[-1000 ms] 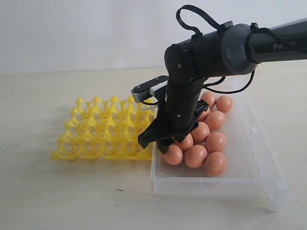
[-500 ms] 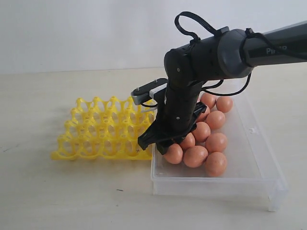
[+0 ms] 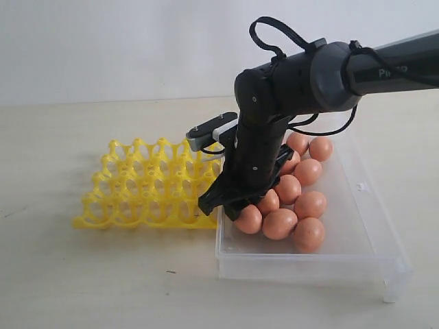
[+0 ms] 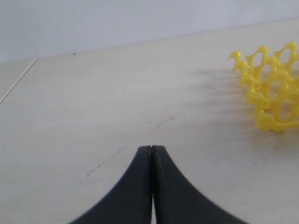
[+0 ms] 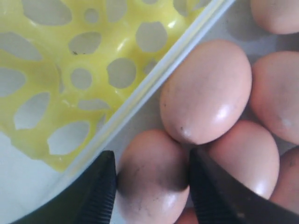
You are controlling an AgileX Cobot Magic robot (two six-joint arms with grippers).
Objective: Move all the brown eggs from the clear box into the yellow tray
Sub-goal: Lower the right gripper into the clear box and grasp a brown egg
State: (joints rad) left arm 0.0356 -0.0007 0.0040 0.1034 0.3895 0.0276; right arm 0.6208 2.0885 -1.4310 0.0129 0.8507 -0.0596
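Exterior view: lettering point(image 3: 392, 70) on the black arm point(image 3: 309, 75) starts "Pi"; the right hand point(image 3: 221, 209) sits among orange-brown oval eggs point(image 3: 296, 205) in a shallow clear plastic box point(image 3: 309, 266) beside a yellow lattice tray point(image 3: 137, 185).
Left wrist view: the left hand point(image 4: 152, 153) is clenched over the bench point(image 4: 93, 107).
Right wrist view: its fingers point(image 5: 96, 191) flank one egg point(image 5: 149, 179); grip unclear.

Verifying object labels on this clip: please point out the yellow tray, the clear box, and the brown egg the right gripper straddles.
yellow tray point(image 3: 130, 219), exterior view, front edge.
clear box point(image 3: 309, 264), exterior view, near wall.
straddled brown egg point(image 5: 149, 182), right wrist view, middle of its shell.
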